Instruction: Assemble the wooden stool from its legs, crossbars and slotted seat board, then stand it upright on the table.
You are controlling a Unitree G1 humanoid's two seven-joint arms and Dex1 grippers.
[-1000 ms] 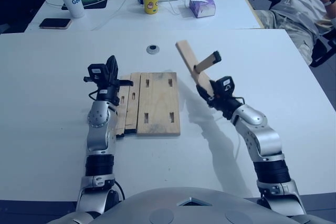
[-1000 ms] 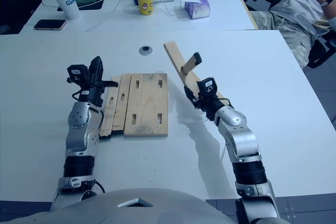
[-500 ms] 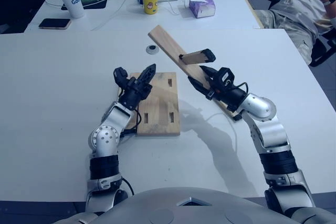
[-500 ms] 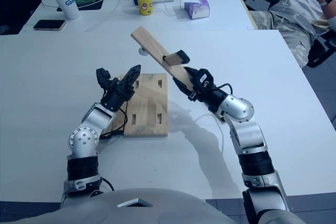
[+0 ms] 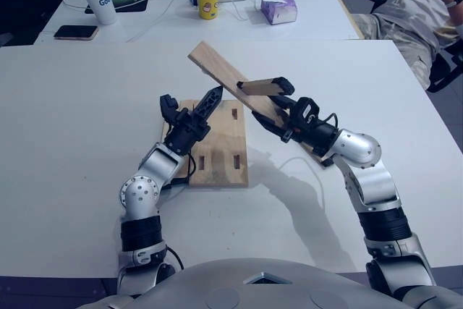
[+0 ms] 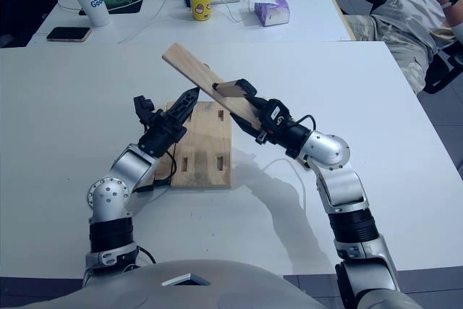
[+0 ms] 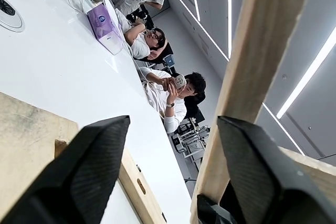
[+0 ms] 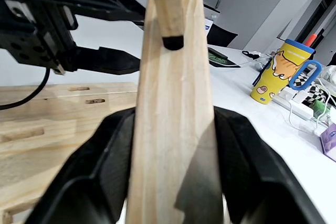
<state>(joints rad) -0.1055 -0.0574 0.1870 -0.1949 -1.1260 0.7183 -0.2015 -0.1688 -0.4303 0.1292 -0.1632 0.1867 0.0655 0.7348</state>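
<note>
On the table [image 5: 72, 142] the board [image 5: 226, 161] is laid flat under the left claw [image 5: 192, 96], spread wide; the leg [image 5: 217, 63] is clamped in the right claw [image 5: 275, 112], its long axis slanted upward, passing close by the left claw

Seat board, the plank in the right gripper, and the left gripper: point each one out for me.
seat board [image 5: 220, 159], left eye view, bare wood between its near slots.
plank [image 5: 215, 62], left eye view, its raised free end.
left gripper [image 5: 192, 96], left eye view, midway between its open fingertips.

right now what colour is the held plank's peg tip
Black tip, best in right wrist view.
</note>
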